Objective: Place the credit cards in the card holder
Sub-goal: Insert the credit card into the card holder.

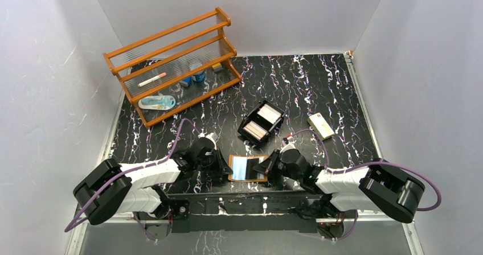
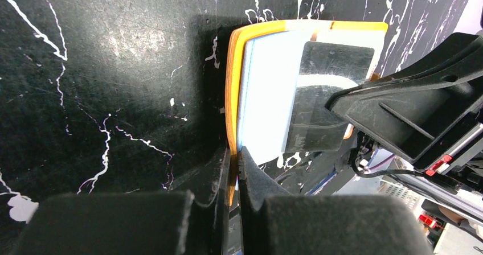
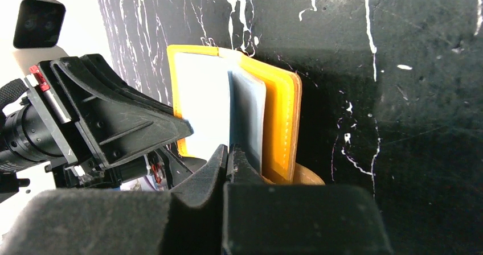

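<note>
Black marbled table (image 1: 342, 90): orange-tan card holder (image 1: 246, 168) open, clear sleeves (image 2: 267, 101) fanned; both jaws pinched onto it.

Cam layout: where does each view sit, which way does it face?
Top external: overhead behind the robot, facing down at the table; left arm, right arm show.
Left wrist: on its arm, looking along the left claw, shut on the card holder's cover.
Right wrist: opposite side, right claw pinching a clear sleeve.
Shared: all see the open card holder.
</note>
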Controlling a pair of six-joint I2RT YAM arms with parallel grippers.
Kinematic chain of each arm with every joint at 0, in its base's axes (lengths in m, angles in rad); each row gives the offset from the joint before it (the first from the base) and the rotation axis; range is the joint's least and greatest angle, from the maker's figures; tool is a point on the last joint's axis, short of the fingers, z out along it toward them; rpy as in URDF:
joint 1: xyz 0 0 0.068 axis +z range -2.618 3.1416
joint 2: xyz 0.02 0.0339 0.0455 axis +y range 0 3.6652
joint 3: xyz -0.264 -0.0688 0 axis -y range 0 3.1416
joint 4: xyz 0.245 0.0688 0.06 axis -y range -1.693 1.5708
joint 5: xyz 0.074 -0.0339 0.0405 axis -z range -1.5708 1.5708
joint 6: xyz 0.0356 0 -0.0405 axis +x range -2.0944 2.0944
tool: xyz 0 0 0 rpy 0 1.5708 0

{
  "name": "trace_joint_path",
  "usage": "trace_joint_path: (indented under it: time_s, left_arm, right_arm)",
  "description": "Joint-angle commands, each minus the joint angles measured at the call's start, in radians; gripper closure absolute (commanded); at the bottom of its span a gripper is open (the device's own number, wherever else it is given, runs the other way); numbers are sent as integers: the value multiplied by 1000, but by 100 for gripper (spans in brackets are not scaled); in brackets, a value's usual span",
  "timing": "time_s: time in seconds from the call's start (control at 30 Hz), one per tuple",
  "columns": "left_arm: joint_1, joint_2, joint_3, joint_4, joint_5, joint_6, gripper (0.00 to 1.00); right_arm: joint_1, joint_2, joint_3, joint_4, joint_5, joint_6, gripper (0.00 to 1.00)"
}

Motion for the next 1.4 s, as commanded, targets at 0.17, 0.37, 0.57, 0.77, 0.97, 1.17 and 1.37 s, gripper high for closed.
trace_joint_path:
  time_s: [0.17, 0.37, 0.57, 0.77, 0.97, 1.17, 1.37]
  left_arm:
    - [-16, 15, 13, -45, -29, 28, 98]
    - [-19, 21, 23, -45, -18, 41, 97]
    - [-29, 20, 22, -49, -21, 47, 97]
    - [-29, 33, 35, -57, -16, 59, 97]
    - [-34, 13, 36, -73, -28, 57, 96]
    - [-34, 1, 37, -83, -42, 53, 96]
    - [-37, -3, 39, -84, -43, 52, 96]
  right_arm:
    - [7, 31, -18, 55, 23, 19, 99]
    - [8, 51, -23, 93, -1, 20, 100]
    - [8, 58, -16, 76, -10, 27, 100]
    - [6, 62, -10, 60, -44, -2, 100]
    - [1, 46, 97, -216, -16, -76, 75]
    - [1, -34, 199, -559, 68, -124, 56]
    - [1, -16, 284, -641, 65, -147, 56]
